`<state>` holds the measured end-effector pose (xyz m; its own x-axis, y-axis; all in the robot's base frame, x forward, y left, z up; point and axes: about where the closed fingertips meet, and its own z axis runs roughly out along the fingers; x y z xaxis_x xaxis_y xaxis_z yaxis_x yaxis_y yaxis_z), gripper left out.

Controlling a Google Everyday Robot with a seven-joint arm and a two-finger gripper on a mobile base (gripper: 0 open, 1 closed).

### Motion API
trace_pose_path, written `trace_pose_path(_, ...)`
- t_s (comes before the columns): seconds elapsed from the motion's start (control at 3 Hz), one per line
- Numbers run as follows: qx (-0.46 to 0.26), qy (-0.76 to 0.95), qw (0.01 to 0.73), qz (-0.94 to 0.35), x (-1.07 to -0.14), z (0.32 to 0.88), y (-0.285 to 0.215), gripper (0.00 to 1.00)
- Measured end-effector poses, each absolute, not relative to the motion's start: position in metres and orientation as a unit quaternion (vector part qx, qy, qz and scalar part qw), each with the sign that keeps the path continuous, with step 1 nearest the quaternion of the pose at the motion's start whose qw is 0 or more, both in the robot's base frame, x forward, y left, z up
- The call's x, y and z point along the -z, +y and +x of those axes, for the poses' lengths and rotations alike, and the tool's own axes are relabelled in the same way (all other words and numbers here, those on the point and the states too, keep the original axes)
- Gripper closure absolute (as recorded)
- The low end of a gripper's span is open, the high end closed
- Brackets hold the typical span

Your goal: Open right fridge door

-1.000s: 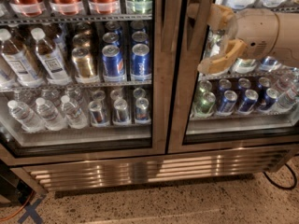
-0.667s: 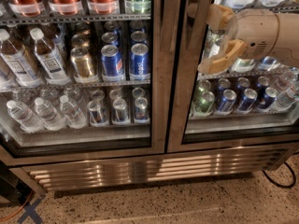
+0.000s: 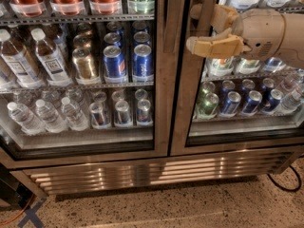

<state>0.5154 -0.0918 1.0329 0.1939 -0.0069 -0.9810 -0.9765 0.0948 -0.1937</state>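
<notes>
My arm [image 3: 268, 32] comes in from the upper right edge, a smooth cream-white shell lying almost level. At its end the gripper [image 3: 191, 28] points left, and its two blunt tan fingers [image 3: 213, 45] sit one above the other with a clear gap between them, so the pincer is apart and holds nothing. The fingertips lie over the inner upright of the right fridge door [image 3: 183, 122]. I cannot tell whether they touch it.

That door fills the right half of the fridge. It is a clear glass pane in a wide brushed-steel frame with a dark inner edge, and it is closed, meeting the left door [image 3: 160, 103] along the centre seam. Rows of cans and bottles on wire shelves show through both panes.

Below the doors runs a ribbed steel grille [image 3: 142, 172], then a speckled floor [image 3: 190, 208] with open room in front. A black cable [image 3: 285, 184] loops at the lower right.
</notes>
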Motion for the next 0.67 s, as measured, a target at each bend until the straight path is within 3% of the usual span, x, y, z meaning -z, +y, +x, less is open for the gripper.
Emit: trace_pose_path(0.67, -0.425, 0.471, 0.57, -0.521, -1.033, 0.5154, -0.0917, 0.95)
